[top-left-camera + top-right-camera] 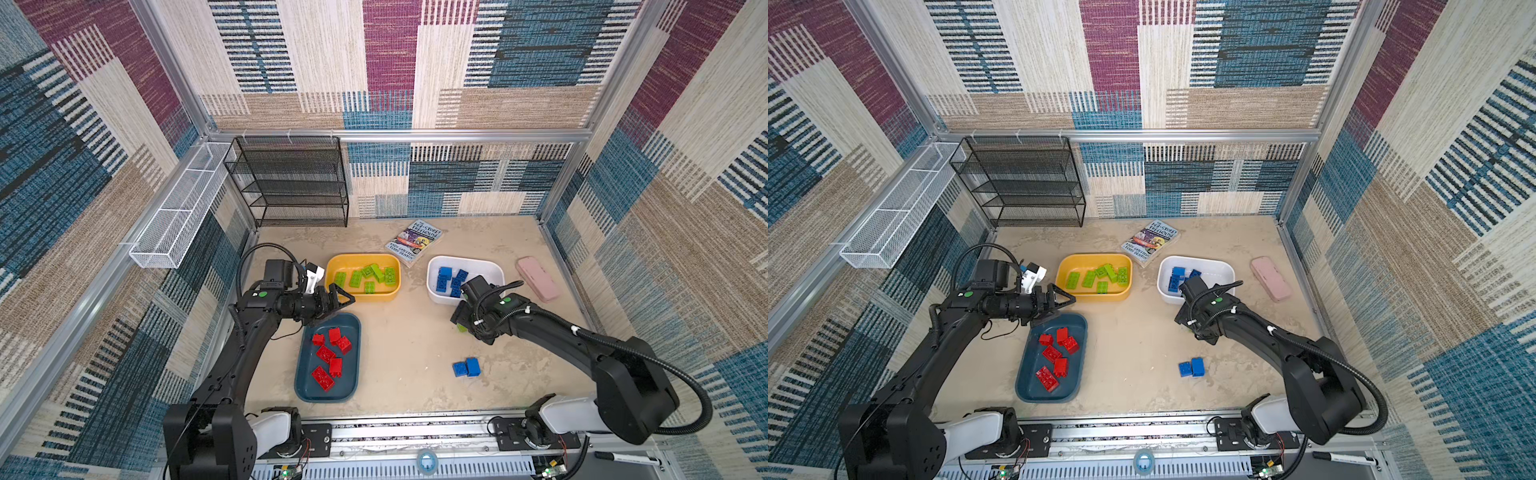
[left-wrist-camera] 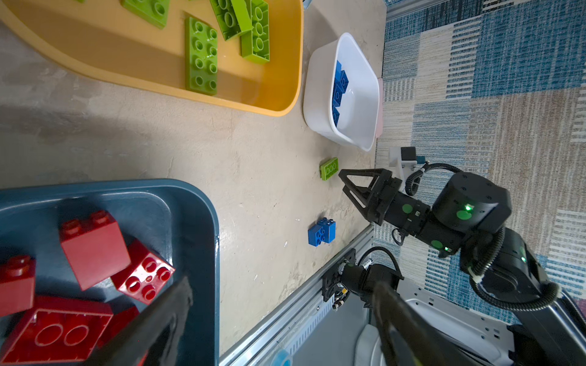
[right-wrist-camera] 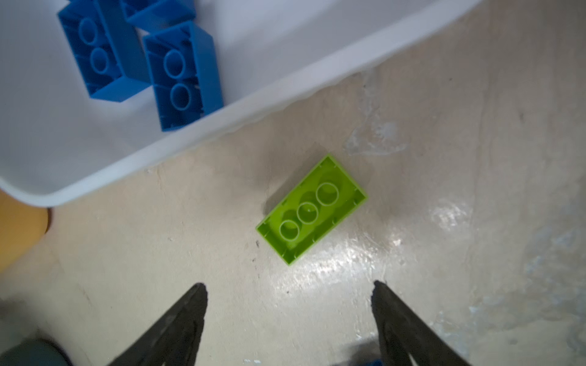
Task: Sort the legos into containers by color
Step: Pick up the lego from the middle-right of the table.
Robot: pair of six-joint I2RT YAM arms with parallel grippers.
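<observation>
A lime green lego (image 3: 312, 209) lies studs-down on the floor beside the white container (image 3: 222, 126). My right gripper (image 3: 290, 290) hangs open just above it with nothing between its fingers. The same brick (image 2: 329, 168) shows in the left wrist view, ahead of the right gripper (image 2: 341, 180). Two blue legos (image 1: 466, 368) sit together on the floor nearer the front. My left gripper (image 1: 343, 303) is open and empty between the yellow container (image 1: 332, 266) of green legos and the teal container (image 1: 328, 399) of red legos (image 1: 330, 357). Several blue legos (image 1: 451, 280) lie in the white container (image 1: 490, 266).
A book (image 1: 413, 242) lies behind the containers and a pink case (image 1: 538, 278) to the right of the white one. A black wire shelf (image 1: 291, 183) and a white mesh basket (image 1: 174, 216) stand at the back left. A metal rail (image 1: 415, 432) runs along the front.
</observation>
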